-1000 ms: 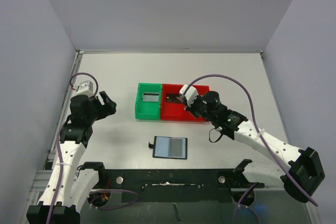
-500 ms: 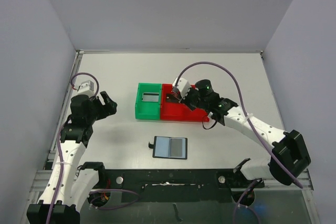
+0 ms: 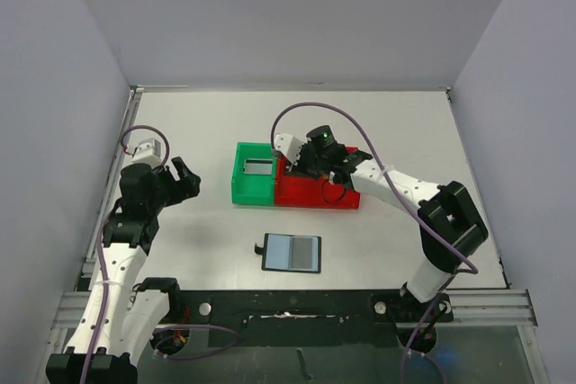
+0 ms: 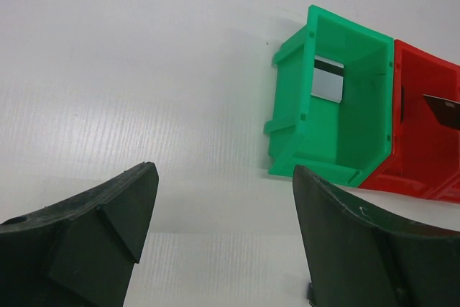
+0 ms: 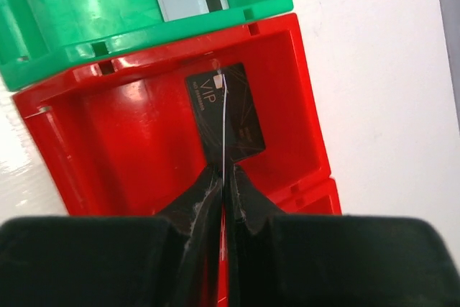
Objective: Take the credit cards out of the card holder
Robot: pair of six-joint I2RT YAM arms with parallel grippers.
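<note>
Seen from overhead, the card holder (image 3: 292, 253) lies open and flat on the desk (image 3: 387, 123), at 6 o'clock of the two joined bins. Neither arm touches it, and it is probably spread this way so its pockets face up for picking. The green bin (image 3: 252, 193) sits at 9 o'clock of the red bin (image 3: 306, 197), and a greyish card (image 3: 258, 166) rests inside the green one. The right end effector (image 3: 293, 159) reaches over the red bin's 9 o'clock end. The left end effector (image 3: 183, 177) hangs at 9 o'clock of the bins, well apart from them, seemingly parked out of the way. In the left wrist view its fingers stand wide apart with nothing between them, aimed across bare desk toward the green bin. In the right wrist view the fingers are pinched together on a thin held card (image 5: 223, 120), seen edge-on as a pale line. It is gripped by its near edge so that it juts out above the red bin. A black card (image 5: 241, 124) marked VIP lies on the bin floor directly beneath. My judgement is that the held card is poised to be dropped onto or beside the black one; its colour cannot be told from this angle.
</note>
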